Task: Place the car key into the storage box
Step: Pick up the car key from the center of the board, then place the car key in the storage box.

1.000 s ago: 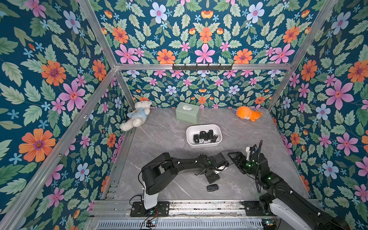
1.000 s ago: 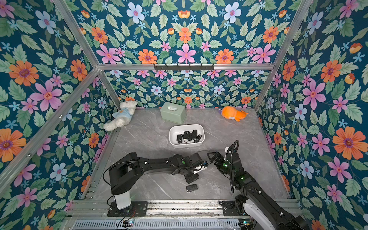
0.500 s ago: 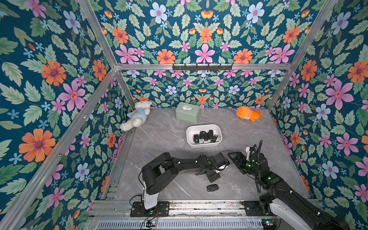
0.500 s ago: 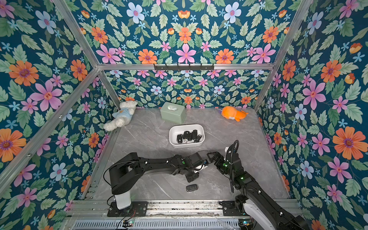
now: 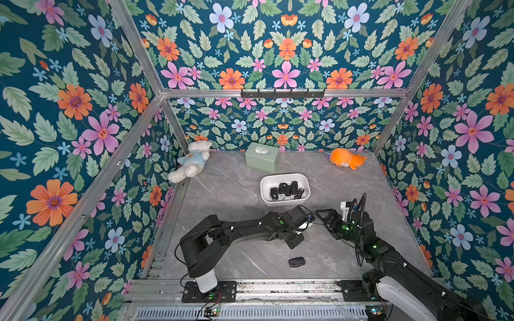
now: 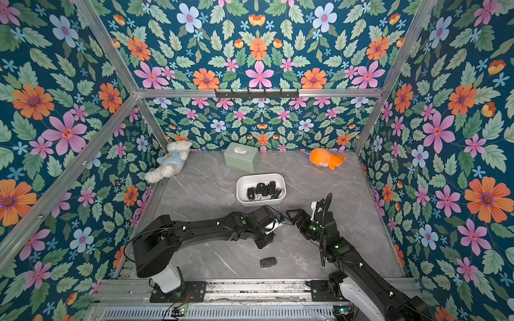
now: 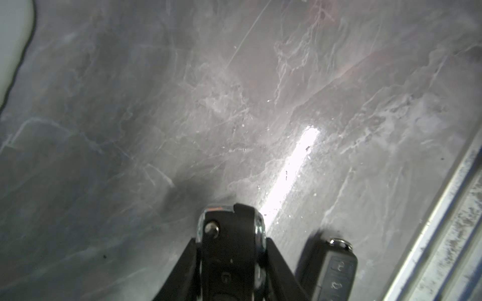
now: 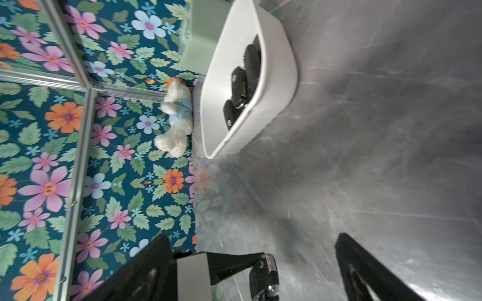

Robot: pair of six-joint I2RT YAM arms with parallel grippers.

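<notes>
left hand [image 7: 231,242] is clamped tight now. its fingers have just snapped shut on the car key [image 7: 229,221], pinching it across the body with the chrome end poking out in front. that's the grab done. from the left wrist view the key looks lifted just clear of the counter [image 7: 130,117], with a soft shadow ahead of it, though i can't swear to the gap. close by, the right hand [image 8: 251,237] hangs wide open, gripping nothing, and faces the left one. so the carry falls to the left arm, i'd say. a second key [image 5: 297,262] lies flat on the counter near the front rail, untouched. further back, just beyond both hands, sits the storage box [image 5: 286,203], white and open-topped, with several black keys [image 5: 286,190] already inside. short trip from here: lift, swing over the near rim, let go. watch that rim, because a low carry could clip it.
</notes>
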